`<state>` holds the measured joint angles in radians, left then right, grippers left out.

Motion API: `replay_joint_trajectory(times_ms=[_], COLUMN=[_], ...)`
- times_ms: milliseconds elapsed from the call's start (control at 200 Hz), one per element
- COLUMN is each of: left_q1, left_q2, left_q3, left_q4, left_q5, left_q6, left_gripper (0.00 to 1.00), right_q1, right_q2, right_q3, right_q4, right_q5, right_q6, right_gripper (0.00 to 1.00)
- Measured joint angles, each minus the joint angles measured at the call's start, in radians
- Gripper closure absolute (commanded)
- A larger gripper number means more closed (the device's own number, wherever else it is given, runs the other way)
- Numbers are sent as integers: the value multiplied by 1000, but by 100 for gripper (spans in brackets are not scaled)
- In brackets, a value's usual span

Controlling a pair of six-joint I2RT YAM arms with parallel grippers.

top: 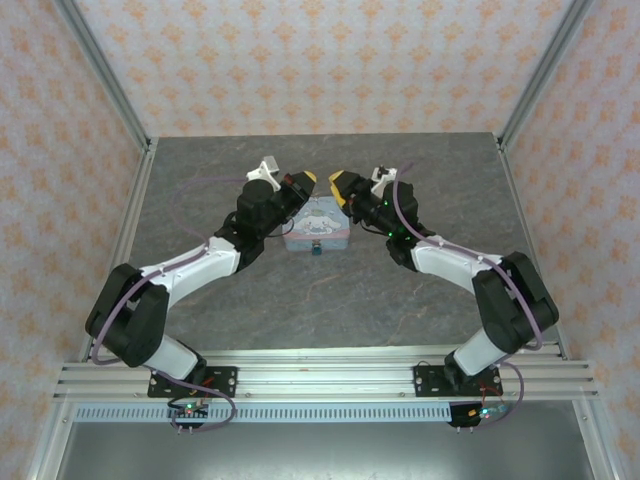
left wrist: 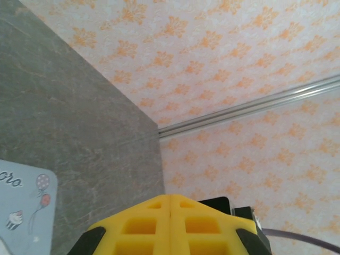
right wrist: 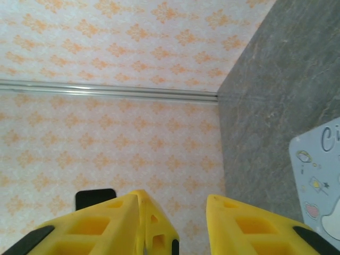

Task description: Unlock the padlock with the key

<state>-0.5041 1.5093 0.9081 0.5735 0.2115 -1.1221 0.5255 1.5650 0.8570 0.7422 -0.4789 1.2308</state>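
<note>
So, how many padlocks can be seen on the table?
1. The padlock is at the near side of the tin box, about at its middle. Another one could be hidden behind the box.

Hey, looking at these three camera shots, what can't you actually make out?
Key: too small to pick out in the top view.
Padlock: a dark speck at the near edge of the tin in the top view, so I can't tell if the shackle is open or shut.
Tin: far corners covered by the left gripper and right gripper from above; cut off by the frame edge in both wrist views.
</note>
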Motion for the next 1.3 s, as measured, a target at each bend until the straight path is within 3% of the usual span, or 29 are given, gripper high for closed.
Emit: replay_joint_trajectory(times_ms=[540,1031,1296], left_q1=[-19,-26,-26], left_q2=[85,101,104], left_q3=[14,33,34], left_q4=[105,113,112], left_q5=[-52,-74,-94], left_q6=[-109,-120,-121], left_gripper=[100,100,100], right_q1=[33,43,44], right_q2=[48,50,53], right_q3=[10,11,12], right_q4=[60,67,78], right_q5=[0,0,3], right_q6=[34,41,50], right_gripper=[70,76,99])
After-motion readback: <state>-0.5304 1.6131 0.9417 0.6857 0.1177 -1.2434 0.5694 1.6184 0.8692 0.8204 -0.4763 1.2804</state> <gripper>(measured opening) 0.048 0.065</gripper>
